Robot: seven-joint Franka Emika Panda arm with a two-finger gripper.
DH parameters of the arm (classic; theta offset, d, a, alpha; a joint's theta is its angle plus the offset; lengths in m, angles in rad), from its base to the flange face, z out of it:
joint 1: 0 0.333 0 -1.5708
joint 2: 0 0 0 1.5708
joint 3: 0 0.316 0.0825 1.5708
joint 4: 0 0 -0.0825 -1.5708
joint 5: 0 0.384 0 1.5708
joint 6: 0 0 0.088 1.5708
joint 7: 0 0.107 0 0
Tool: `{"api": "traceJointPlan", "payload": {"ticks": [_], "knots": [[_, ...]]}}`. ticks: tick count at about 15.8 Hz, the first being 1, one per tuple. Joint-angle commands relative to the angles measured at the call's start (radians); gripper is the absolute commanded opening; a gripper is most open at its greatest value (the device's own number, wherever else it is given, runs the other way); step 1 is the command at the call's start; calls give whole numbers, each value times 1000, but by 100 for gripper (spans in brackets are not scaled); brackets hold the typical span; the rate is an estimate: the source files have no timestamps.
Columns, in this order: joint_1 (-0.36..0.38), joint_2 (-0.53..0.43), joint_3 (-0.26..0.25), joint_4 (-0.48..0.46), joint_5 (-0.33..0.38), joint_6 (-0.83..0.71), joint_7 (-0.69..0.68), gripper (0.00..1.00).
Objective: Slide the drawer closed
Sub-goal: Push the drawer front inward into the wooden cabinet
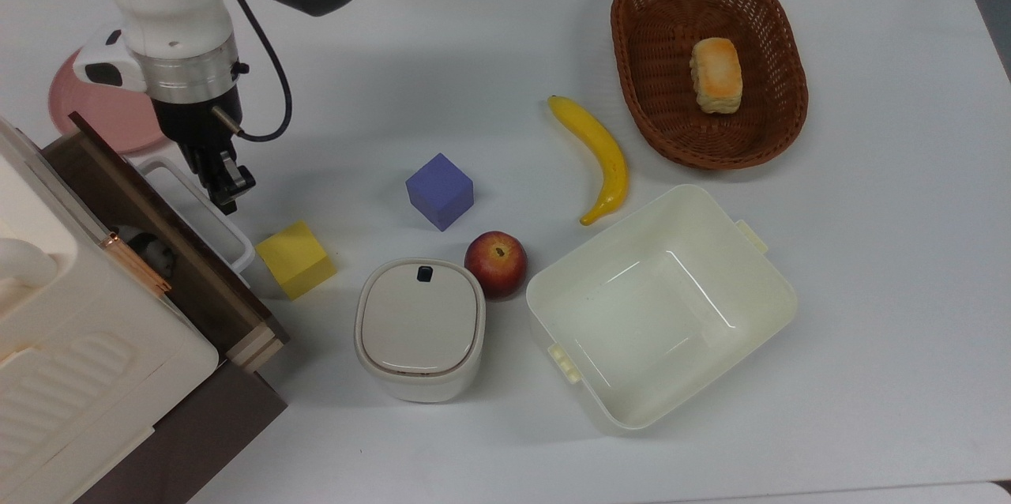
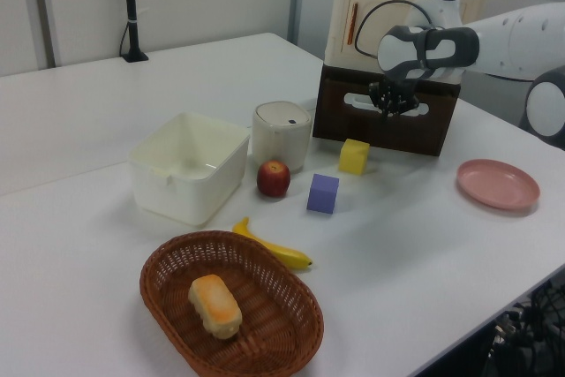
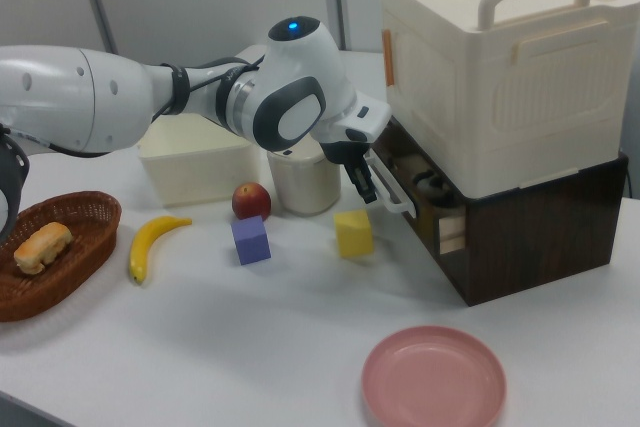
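Drawer [image 1: 170,247] — at the table's edge under a cream box, nearly shut, a narrow gap left — with the end effector [image 1: 225,186], fingers shut, at its white handle [image 1: 207,212].

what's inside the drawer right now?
A small black-and-white toy shows in the drawer gap; the cream box on top covers the rest of the inside. The claw is at the white handle.

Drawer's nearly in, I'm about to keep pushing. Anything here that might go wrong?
Two risks. The small black-and-white toy lies in the drawer near the cabinet's edge and might get pinched. The gripper presses at the white handle, so it might slip off or skew the drawer.
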Motion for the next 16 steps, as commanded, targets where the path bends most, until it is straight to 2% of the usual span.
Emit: {"api": "traceJointPlan", "payload": {"ticks": [1,16], "knots": [[-1,23,-7,33,-8,17,21,0],[-21,59,-6,81,4,17,25,0]]}}
